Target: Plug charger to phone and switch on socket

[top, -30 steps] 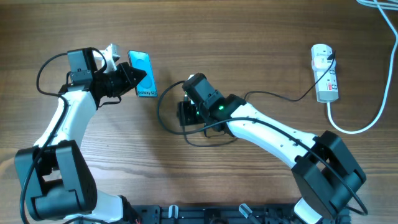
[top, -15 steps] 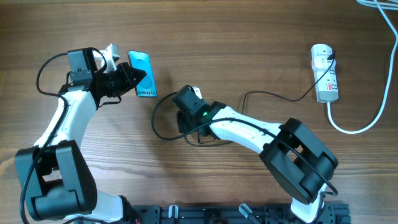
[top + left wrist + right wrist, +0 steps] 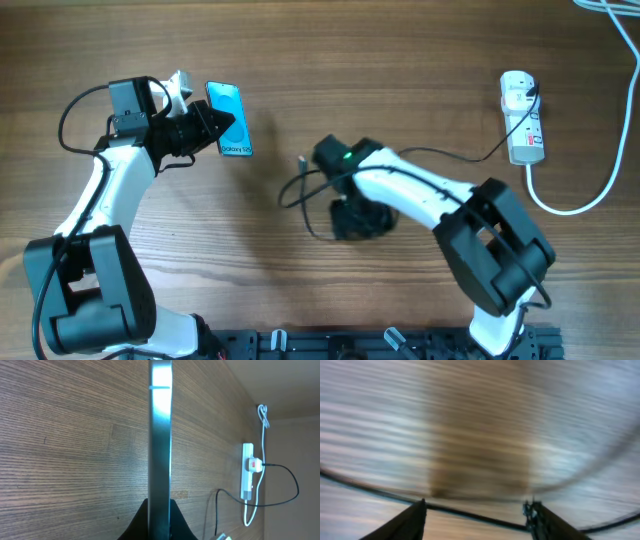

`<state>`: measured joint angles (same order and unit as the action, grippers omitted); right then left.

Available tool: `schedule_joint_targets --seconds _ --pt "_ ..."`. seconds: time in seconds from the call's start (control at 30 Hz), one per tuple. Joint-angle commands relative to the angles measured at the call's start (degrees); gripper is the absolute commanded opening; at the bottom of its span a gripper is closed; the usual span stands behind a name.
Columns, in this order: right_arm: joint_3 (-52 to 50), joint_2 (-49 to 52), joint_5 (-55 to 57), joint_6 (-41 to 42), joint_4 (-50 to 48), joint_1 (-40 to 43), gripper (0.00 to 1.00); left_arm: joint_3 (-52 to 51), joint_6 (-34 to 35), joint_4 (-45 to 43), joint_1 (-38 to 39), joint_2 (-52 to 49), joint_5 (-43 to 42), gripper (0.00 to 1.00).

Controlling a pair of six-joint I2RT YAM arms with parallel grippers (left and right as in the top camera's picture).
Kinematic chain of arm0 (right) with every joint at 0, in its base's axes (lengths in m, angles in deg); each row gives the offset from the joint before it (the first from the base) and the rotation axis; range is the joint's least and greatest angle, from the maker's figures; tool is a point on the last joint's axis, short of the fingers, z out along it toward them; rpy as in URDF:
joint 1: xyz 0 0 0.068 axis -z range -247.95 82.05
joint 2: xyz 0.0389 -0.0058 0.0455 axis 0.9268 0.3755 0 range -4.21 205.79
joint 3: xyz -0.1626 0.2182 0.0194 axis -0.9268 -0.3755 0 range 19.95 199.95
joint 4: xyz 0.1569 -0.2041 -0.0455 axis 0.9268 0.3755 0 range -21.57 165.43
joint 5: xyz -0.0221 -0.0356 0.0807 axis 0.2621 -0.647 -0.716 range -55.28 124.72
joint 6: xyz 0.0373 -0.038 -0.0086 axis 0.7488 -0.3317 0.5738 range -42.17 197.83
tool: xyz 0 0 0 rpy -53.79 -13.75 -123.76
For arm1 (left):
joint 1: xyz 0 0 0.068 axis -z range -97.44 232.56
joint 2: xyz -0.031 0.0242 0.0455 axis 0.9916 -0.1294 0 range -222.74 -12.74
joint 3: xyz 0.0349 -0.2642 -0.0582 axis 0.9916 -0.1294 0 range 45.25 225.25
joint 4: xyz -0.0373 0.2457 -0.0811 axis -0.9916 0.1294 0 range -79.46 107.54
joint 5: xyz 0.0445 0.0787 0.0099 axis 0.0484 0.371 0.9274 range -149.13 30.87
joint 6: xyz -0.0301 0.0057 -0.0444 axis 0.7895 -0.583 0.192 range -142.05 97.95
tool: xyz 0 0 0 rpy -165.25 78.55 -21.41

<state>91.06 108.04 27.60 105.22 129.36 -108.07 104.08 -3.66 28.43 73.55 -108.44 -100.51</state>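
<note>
My left gripper (image 3: 221, 130) is shut on the phone (image 3: 228, 115), holding its turquoise screen up at the far left. In the left wrist view the phone (image 3: 160, 435) is seen edge-on, rising from between the jaws (image 3: 160, 522). The charger, a thin black cable (image 3: 300, 195), loops over the middle of the table and runs to the white socket (image 3: 522, 120) at the far right. My right gripper (image 3: 360, 220) points down over the loop. The right wrist view is blurred; its fingers (image 3: 477, 520) are wide apart with the cable (image 3: 470, 516) lying across between them.
A thick white cord (image 3: 590, 195) runs from the socket round the right edge of the table. The socket also shows in the left wrist view (image 3: 248, 475). The tabletop is bare brown wood (image 3: 400, 60).
My right arm has swung right and toward the front, off the spot beside the phone. The black cable loop has shifted right with it. The left arm and phone have not moved.
</note>
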Motion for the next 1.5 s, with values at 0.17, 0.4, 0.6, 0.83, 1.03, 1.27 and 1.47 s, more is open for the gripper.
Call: schedule_joint_targets --seconds 0.17,0.4,0.6,0.83,1.03,1.27,1.47 --pt "1.64 0.9 -13.57 -6.95 -7.58 4.33 0.83 0.26 0.31 -0.22 -0.15 0.0 -0.7 0.04" --pt "1.75 0.83 -4.57 0.07 -20.04 3.82 0.89 0.26 0.31 -0.22 -0.15 0.0 -0.7 0.04" --pt "1.75 1.11 7.87 6.49 -30.14 -0.22 1.0 0.26 0.31 -0.22 -0.15 0.0 -0.7 0.04" --pt "1.75 3.82 20.96 7.56 -31.1 -9.03 1.0 0.26 0.31 -0.22 -0.15 0.0 -0.68 0.04" --pt "2.34 4.87 22.01 7.08 -22.36 -9.6 1.0 0.26 0.31 -0.22 -0.15 0.0 -0.7 0.04" --pt "6.23 4.87 14.16 3.74 -1.81 -3.19 1.0 0.26 0.31 -0.22 -0.15 0.0 -0.7 0.04" --pt "6.14 4.87 15.56 -1.95 5.77 0.79 1.0 0.26 0.31 -0.22 -0.15 0.0 -0.7 0.04"
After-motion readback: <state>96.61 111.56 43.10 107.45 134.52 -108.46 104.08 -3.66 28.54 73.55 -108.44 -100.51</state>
